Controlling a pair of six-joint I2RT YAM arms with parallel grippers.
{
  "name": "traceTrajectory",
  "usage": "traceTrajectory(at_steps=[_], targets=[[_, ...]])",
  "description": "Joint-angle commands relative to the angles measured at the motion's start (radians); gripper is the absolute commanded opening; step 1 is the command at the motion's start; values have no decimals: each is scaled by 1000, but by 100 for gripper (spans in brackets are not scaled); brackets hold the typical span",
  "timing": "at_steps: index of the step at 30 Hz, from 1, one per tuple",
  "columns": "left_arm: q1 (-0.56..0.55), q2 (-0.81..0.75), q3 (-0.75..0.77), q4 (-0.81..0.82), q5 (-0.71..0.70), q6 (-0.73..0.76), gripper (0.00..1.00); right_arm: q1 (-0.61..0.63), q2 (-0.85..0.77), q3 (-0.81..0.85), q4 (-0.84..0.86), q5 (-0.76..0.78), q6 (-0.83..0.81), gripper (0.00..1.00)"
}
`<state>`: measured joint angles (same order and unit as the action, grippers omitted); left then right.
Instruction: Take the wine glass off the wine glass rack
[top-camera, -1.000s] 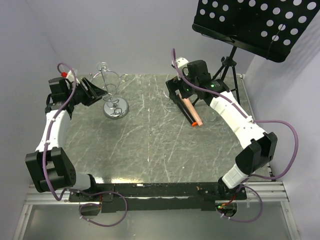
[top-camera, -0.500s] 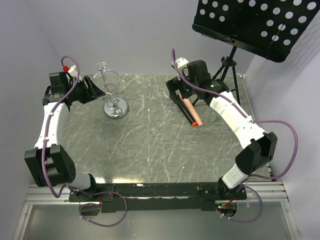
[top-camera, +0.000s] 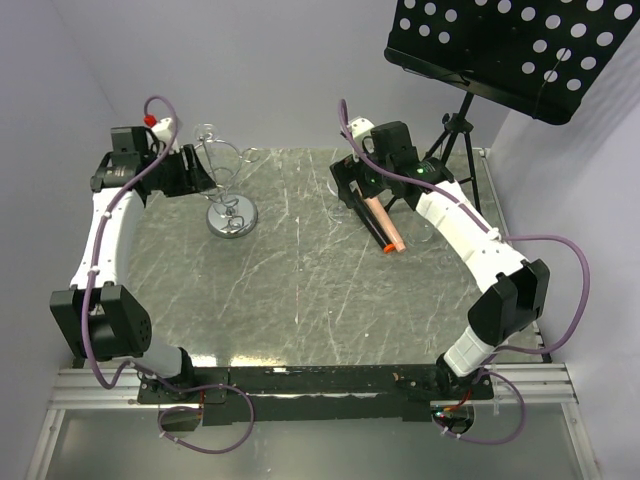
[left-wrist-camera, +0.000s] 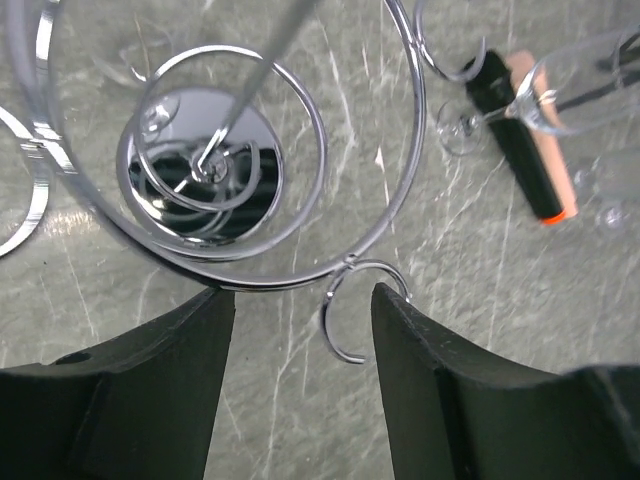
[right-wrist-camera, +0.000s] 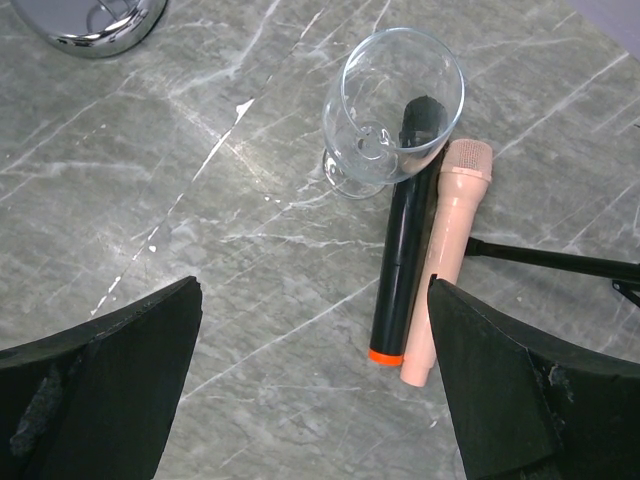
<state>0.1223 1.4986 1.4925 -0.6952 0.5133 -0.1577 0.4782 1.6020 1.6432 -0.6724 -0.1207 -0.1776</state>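
The wine glass rack (top-camera: 224, 186) is a chrome wire stand with a mirror base (left-wrist-camera: 255, 195) at the table's back left. My left gripper (top-camera: 193, 172) sits at its top, open. In the left wrist view its jaws (left-wrist-camera: 302, 296) straddle a small curled hook (left-wrist-camera: 343, 325) without clamping it. A clear wine glass (right-wrist-camera: 393, 100) stands upright on the table beside a black cylinder (right-wrist-camera: 405, 260). The same wine glass (left-wrist-camera: 585, 85) shows in the left wrist view. My right gripper (right-wrist-camera: 315, 285) hangs open above the table close to it and covers it in the top view.
A pink cylinder (right-wrist-camera: 445, 270) lies against the black one. The foot of a second clear glass (left-wrist-camera: 610, 215) shows to their right. A black music stand (top-camera: 500, 50) on a tripod (right-wrist-camera: 550, 258) overhangs the table's back right corner.
My left gripper has turned, staying almost in place at the top of the rack. The right arm has barely moved.
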Motion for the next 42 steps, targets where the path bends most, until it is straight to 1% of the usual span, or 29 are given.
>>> traceTrajectory(at_steps=[1, 10, 14, 15, 19, 23, 27, 32, 34, 36, 39, 42], targets=[[-47, -29, -5, -21, -84, 37, 61, 7, -5, 18, 28, 4, -8, 100], [-72, -15, 2, -72, -128, 104, 59, 8, -20, 0, 30, 13, -14, 100], [-78, 2, 24, -142, -114, 145, 58, 8, -24, -2, 30, 16, -17, 100], [-78, 9, 37, -164, -121, 197, 58, 8, -22, -2, 28, 18, -17, 100], [-78, 29, 101, -219, -177, 285, 57, 8, -25, -5, 28, 19, -17, 100], [-78, 29, 150, -231, -226, 360, 58, 8, -22, -5, 27, 16, -17, 100], [-76, 58, 227, -300, -274, 438, 58, 8, -20, -3, 30, 21, -19, 100], [-76, 97, 264, -346, -331, 523, 58, 8, -17, -3, 33, 29, -19, 100], [-75, 110, 281, -362, -331, 523, 58, 8, -17, -2, 33, 29, -19, 100], [-72, 111, 313, -366, -297, 485, 58, 8, -20, -3, 33, 32, -22, 100], [-73, 86, 327, -340, -211, 423, 65, 8, -30, -13, 34, 38, -25, 100], [-73, 60, 308, -307, -153, 350, 67, 8, -33, -20, 34, 39, -26, 100]])
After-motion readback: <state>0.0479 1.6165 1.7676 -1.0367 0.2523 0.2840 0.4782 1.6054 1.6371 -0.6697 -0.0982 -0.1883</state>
